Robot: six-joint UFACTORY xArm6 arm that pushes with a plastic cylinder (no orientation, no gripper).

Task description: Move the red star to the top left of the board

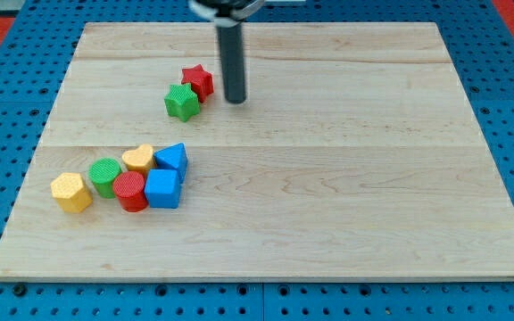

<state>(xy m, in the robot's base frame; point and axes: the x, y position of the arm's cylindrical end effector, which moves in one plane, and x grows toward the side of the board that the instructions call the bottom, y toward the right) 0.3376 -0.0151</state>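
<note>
Tip: my tip (236, 100) rests on the surface just right of the red star, close beside it with a thin gap showing; I cannot tell whether they touch.
Tool: a plain dark rod (232, 61) standing upright, coming down from the view's top; it has no jaws, so there is no wide or narrow state and it holds nothing.
Red star: the red star (198, 81) lies in the far half of the surface, left of centre, well short of the far left corner.
Green star: the green star (183, 102) sits just near and left of the red star, touching it or nearly so.
Cluster: six blocks are bunched in the near left part, well apart from the two stars.
Yellow hexagon: the yellow hexagon (70, 192) is the leftmost of the cluster.
Green cylinder: the green cylinder (105, 176) stands just right of the yellow hexagon.
Red cylinder: the red cylinder (130, 191) is beside the green cylinder, on its near right.
Yellow heart: the yellow heart (138, 159) lies just beyond the red cylinder.
Blue triangle: the blue triangle (172, 159) is right of the yellow heart, touching it.
Blue cube: the blue cube (162, 188) sits right of the red cylinder, just nearer than the blue triangle.
Surface: the surface (346, 196) is a pale wooden board, bare across its right half.
</note>
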